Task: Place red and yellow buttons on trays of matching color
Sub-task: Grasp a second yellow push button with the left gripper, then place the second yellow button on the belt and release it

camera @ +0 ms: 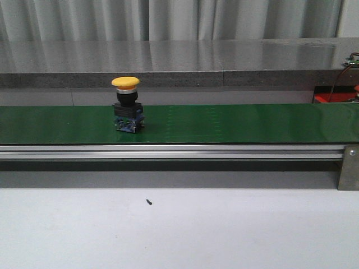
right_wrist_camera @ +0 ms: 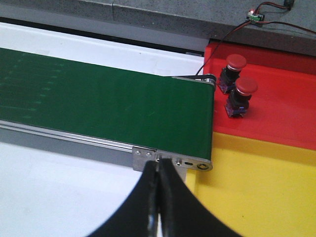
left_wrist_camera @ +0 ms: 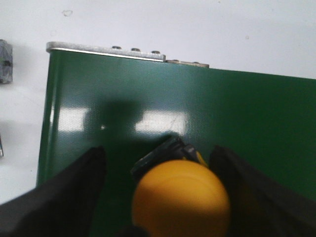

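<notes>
A yellow-capped button (camera: pixel 125 103) stands upright on the green conveyor belt (camera: pixel 235 123), left of centre; neither gripper shows in the front view. In the left wrist view my left gripper (left_wrist_camera: pixel 158 154) is open, its black fingers (left_wrist_camera: pixel 74 192) on either side of a yellow button (left_wrist_camera: pixel 180 197) on the belt (left_wrist_camera: pixel 247 113) near the belt's end. My right gripper (right_wrist_camera: pixel 158 165) is shut and empty, above the other end of the belt (right_wrist_camera: pixel 108 103) beside the yellow tray (right_wrist_camera: pixel 256 187). Two red buttons (right_wrist_camera: pixel 236 69) (right_wrist_camera: pixel 244 94) stand on the red tray (right_wrist_camera: pixel 286 113).
A grey ledge (camera: pixel 179 61) runs behind the belt. The belt's aluminium rail (camera: pixel 168 151) lines its near side, with a bracket (camera: pixel 349 168) at the right. A corner of the red tray (camera: pixel 331 98) shows at the far right. A small circuit board with wires (right_wrist_camera: pixel 256 15) sits behind the red tray.
</notes>
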